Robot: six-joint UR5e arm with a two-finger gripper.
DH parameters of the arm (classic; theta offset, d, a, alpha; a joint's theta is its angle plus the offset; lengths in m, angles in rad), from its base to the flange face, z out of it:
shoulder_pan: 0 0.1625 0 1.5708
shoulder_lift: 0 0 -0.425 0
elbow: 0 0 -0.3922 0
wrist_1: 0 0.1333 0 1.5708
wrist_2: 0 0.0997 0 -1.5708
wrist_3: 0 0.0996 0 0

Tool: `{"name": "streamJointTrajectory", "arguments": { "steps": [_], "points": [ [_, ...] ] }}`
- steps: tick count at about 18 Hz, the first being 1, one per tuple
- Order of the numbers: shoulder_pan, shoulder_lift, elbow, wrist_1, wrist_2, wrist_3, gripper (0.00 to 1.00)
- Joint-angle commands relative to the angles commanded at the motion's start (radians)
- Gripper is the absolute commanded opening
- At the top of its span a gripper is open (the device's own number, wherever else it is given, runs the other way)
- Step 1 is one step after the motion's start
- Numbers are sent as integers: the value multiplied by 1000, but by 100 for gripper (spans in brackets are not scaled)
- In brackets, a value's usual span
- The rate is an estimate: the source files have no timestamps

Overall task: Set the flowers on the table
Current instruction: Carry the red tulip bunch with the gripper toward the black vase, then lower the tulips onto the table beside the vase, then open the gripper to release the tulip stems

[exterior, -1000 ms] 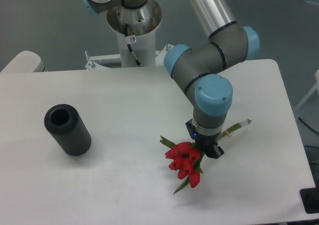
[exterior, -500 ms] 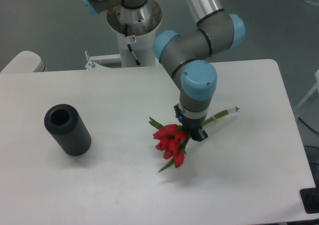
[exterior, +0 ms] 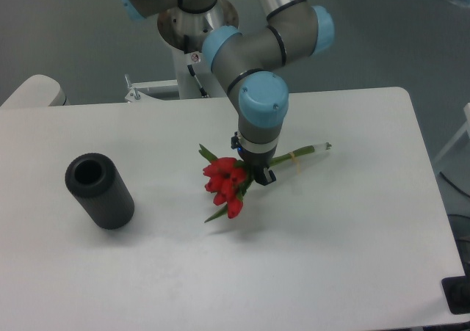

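The flowers (exterior: pixel 225 186), a bunch of red blooms with green leaves, hang near the middle of the white table (exterior: pixel 345 257). Their long green stems (exterior: pixel 301 153) stretch to the right, tied by a pale band. My gripper (exterior: pixel 253 171) points straight down and is shut on the flowers just behind the blooms. The bunch looks held a little above the tabletop, with a faint shadow under it. The arm's wrist hides the fingers for the most part.
A black hollow cylinder (exterior: pixel 99 191) stands upright at the left of the table. The robot's base column (exterior: pixel 197 48) stands behind the table's far edge. A dark object (exterior: pixel 459 296) sits past the right front corner.
The gripper has carried the flowers to the left and away from the front edge, from the right part of the table toward the middle. The black cylinder has not moved.
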Motion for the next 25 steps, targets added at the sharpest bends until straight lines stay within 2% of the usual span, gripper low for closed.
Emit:
{"name": "streamJointTrajectory", "arguments": {
  "steps": [4, 6, 7, 8, 9, 17, 25],
  "points": [
    [0, 22, -48, 14, 0, 15, 18],
    [0, 23, -57, 21, -2, 15, 28],
    [0, 23, -60, 21, -2, 15, 39],
    [0, 23, -63, 23, -2, 12, 61],
    [0, 23, -63, 23, -2, 12, 100],
    [6, 26, -43, 23, -3, 22, 100],
    [32, -4, 75, 20, -9, 20, 100]
  ]
}}
